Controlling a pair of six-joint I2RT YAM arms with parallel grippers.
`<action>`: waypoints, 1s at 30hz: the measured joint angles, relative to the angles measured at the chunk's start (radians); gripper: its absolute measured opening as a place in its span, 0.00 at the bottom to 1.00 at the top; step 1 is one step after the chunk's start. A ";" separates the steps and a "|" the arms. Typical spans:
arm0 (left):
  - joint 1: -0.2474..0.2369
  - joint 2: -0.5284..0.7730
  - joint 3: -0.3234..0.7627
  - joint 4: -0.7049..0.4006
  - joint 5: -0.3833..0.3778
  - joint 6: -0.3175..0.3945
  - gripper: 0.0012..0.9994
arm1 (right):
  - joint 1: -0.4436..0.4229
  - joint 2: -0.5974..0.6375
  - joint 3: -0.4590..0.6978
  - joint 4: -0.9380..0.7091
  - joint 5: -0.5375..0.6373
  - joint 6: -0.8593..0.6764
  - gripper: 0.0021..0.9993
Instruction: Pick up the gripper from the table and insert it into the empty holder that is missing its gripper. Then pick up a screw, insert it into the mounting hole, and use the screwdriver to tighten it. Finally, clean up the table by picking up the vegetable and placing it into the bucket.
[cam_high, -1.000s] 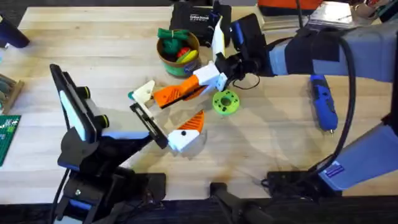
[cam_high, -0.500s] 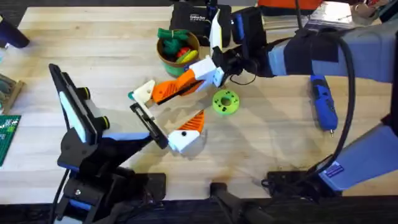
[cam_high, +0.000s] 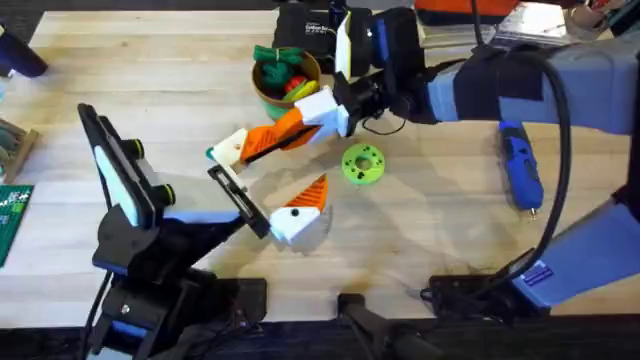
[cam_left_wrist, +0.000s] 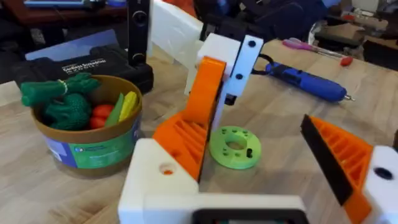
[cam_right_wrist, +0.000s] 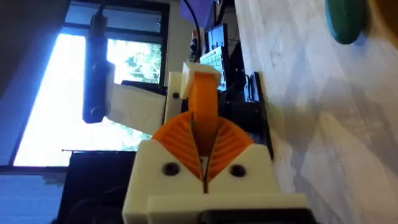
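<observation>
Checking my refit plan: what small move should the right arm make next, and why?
Probably ease the held finger piece toward the black bar: the right claw is shut on its orange wedge, and its white block sits just beyond the bar's bare end.

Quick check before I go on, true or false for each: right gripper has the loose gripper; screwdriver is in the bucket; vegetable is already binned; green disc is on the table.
1. The right gripper is shut on the gripper. True.
2. The screwdriver lies in the bucket. False: it lies on the table, far to the right.
3. The vegetable is in the bucket. False: it is on the table, by the held gripper's white end.
4. The green disc lies on the table. True.
</observation>
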 joint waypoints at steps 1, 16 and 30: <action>0.000 0.000 0.000 0.000 -0.002 0.000 0.99 | 0.000 0.000 0.002 0.000 0.005 0.000 0.01; 0.008 0.000 0.000 0.000 -0.043 0.003 0.99 | 0.017 0.055 0.068 0.014 -0.020 0.008 0.01; 0.011 0.000 0.000 0.001 -0.074 0.005 0.99 | 0.030 0.160 0.187 0.014 -0.081 0.031 0.01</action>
